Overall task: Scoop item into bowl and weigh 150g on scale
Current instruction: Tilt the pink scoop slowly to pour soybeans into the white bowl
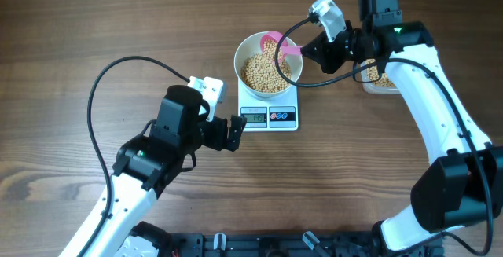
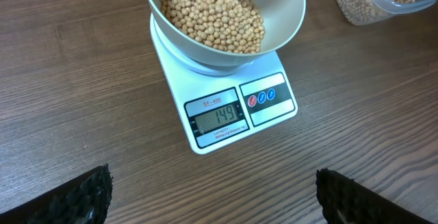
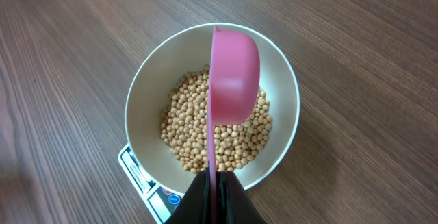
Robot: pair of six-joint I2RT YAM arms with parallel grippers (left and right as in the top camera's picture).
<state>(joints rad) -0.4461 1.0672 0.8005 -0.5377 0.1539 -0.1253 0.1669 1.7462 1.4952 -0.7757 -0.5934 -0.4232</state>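
The dark wood-grain table [image 1: 78, 21] carries a white scale [image 1: 269, 117] near its middle. A clear tub [image 1: 379, 83] sits at about three o'clock from the scale.

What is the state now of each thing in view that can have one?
Small white kitchen scale, switched on, display reads 149.
Round white bowl, on the scale, partly filled with tan beans.
Pink plastic scoop, tilted sideways over the bowl.
Clear plastic tub, partly filled with beans.
Left gripper, open, empty.
Right gripper, shut on the scoop's handle.
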